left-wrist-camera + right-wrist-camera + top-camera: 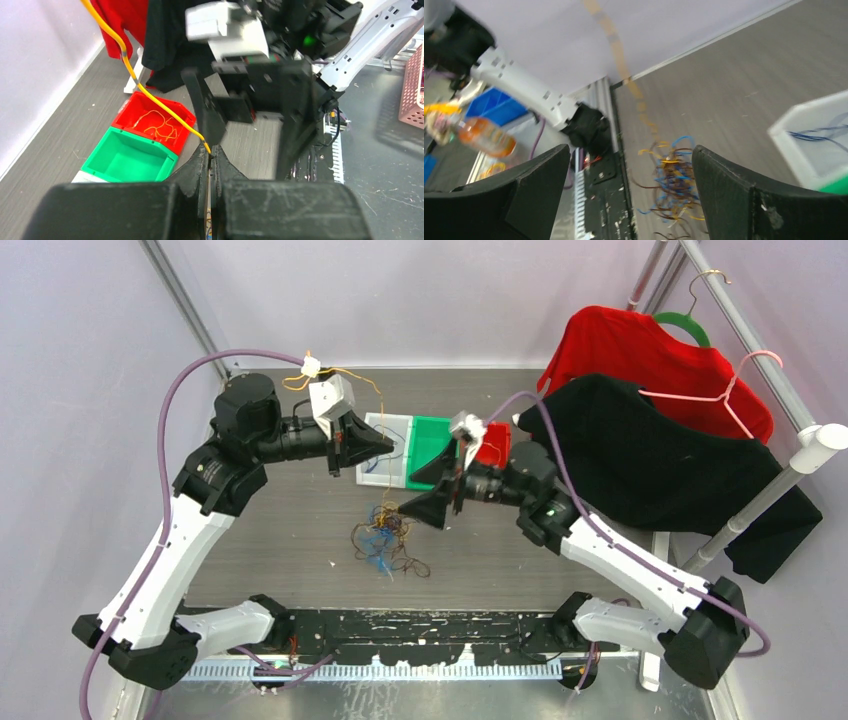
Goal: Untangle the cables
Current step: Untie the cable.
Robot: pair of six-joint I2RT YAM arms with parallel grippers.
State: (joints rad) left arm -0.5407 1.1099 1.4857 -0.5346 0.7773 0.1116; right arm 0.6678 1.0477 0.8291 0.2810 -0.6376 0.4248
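Note:
A tangle of blue, orange-yellow and dark cables (pixel 385 538) lies on the grey table in front of the bins. It also shows in the right wrist view (pixel 674 180). My left gripper (pixel 390 445) hovers over the white bin and is shut on one yellow cable (pixel 150 97), pinched at the fingertips (pixel 210 150). That cable (pixel 352 371) loops up over the left wrist. My right gripper (pixel 405 496) is open and empty high above and behind the tangle. Its fingers (pixel 534 185) stand wide apart, and the tangle shows between them.
Three bins stand in a row at the back: white (pixel 372 476) with blue cables, green (pixel 432 435) empty, and red (pixel 150 122) with yellow cables. A red shirt (pixel 640 350) and a black garment (pixel 680 460) hang on a rack (pixel 815 450) at the right.

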